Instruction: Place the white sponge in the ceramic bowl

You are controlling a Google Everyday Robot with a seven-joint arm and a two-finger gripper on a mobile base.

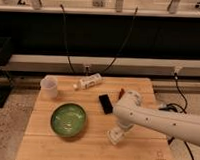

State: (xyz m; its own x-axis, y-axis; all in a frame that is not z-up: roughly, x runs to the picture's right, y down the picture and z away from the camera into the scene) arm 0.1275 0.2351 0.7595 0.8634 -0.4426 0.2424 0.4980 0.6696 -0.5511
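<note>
The ceramic bowl (68, 119) is green, glossy and empty, and sits on the left half of the wooden table (90, 151). My white arm reaches in from the right. Its gripper (115, 136) hangs low over the table, right of the bowl and about a bowl's width from its centre. The gripper's tip is pale, and I cannot tell the white sponge apart from it. No sponge shows elsewhere on the table.
A translucent white cup (49, 86) stands at the back left. A white bottle (89, 82) lies at the back middle. A black flat object (105, 103) lies just behind the arm, with a small red object (121, 91) partly hidden beside it. Cables hang behind.
</note>
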